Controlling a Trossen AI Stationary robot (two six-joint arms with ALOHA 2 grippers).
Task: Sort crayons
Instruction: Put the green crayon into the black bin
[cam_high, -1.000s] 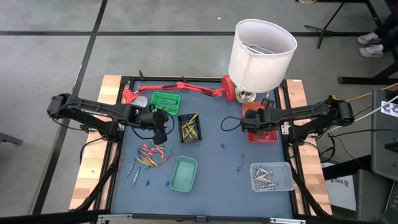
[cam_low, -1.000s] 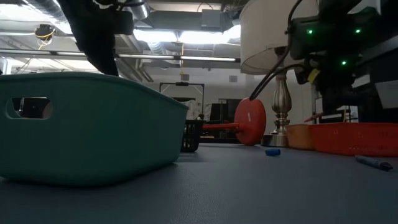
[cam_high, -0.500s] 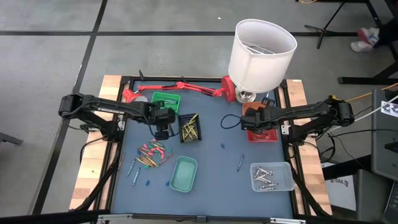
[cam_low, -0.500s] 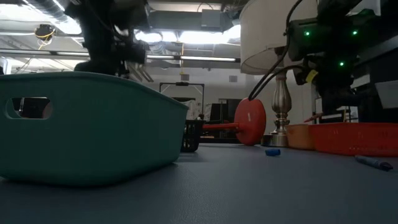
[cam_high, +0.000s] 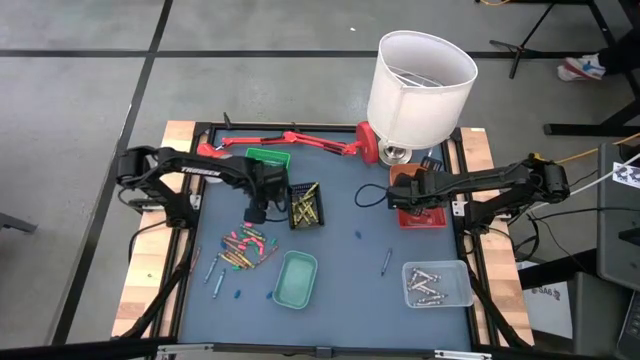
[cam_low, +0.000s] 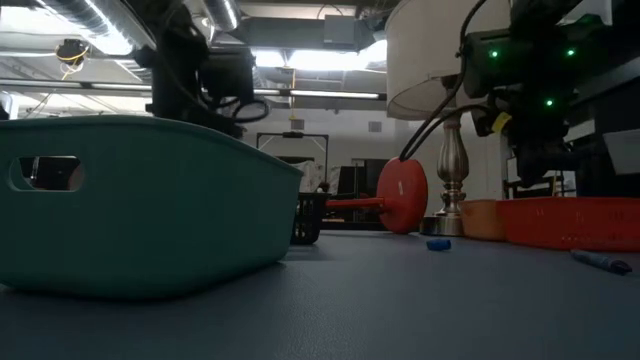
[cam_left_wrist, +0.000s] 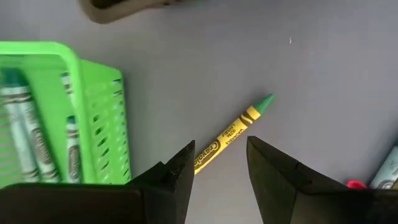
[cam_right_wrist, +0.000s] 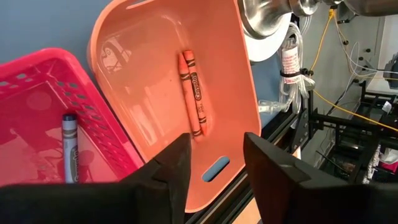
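Note:
My left gripper (cam_high: 256, 210) (cam_left_wrist: 219, 149) points down, open, over the mat next to the green tray (cam_high: 268, 160) (cam_left_wrist: 62, 112), which holds green crayons. A green-tipped crayon in a yellow wrapper (cam_left_wrist: 233, 127) lies flat on the mat below its fingertips, one end hidden behind a finger. A heap of mixed crayons (cam_high: 245, 248) lies nearer the front edge. My right gripper (cam_high: 402, 196) (cam_right_wrist: 214, 165) is open above the salmon tray (cam_right_wrist: 236, 124), where two orange crayons lie flat. The red tray (cam_right_wrist: 37, 124) beside it holds a grey crayon (cam_right_wrist: 68, 146).
A black tray of yellow crayons (cam_high: 305, 205) stands just right of my left gripper. A teal tray (cam_high: 295, 280) (cam_low: 140, 200) and a clear tray of silvery crayons (cam_high: 435, 285) sit near the front. A white-shaded lamp (cam_high: 420, 85) and a red folding lamp (cam_high: 290, 140) stand at the back. Loose blue crayons (cam_high: 385, 262) lie mid-table.
My left gripper has sunk toward the mat and rolled about its wrist, its arm reaching farther toward the table's right. My right arm has kept still.

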